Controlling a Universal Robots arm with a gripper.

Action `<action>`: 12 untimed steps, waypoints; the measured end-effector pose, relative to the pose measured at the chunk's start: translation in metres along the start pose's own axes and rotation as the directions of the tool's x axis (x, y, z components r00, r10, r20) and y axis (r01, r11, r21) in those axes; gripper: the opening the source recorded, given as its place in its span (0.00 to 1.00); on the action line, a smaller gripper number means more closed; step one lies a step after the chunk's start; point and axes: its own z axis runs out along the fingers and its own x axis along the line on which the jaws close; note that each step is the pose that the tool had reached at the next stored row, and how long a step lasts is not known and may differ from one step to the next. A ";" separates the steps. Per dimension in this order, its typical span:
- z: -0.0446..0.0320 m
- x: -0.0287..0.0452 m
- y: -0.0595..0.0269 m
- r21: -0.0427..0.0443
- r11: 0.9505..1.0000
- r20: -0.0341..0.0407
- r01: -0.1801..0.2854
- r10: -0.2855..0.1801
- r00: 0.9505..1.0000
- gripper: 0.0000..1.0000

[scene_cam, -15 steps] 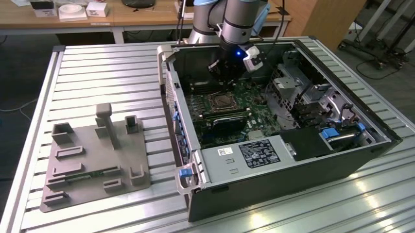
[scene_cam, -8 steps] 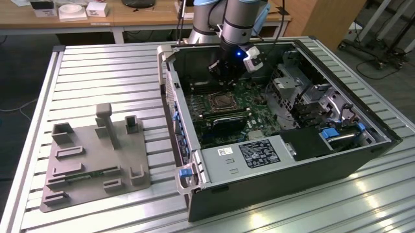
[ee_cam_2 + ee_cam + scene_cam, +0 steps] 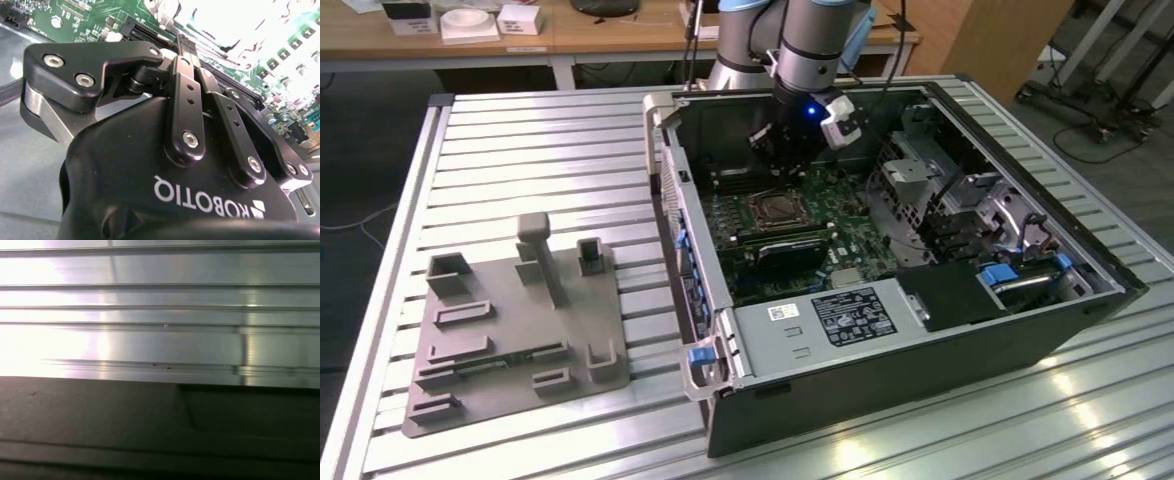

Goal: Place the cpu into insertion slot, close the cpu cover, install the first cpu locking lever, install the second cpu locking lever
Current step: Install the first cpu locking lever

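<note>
the pincer [image 3: 778, 160] points down near the flat, square insertion slot [image 3: 778, 212].

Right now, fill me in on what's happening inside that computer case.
A robot arm reaches into the open computer case lying on a slatted metal table. Its gripper hangs over the green motherboard, near the insertion slot with its silver rim. What sits inside the slot cannot be told.
</note>
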 end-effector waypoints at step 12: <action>0.0013 -0.0016 0.0017 0.002 1.000 0.000 0.000 0.000 1.000 0.11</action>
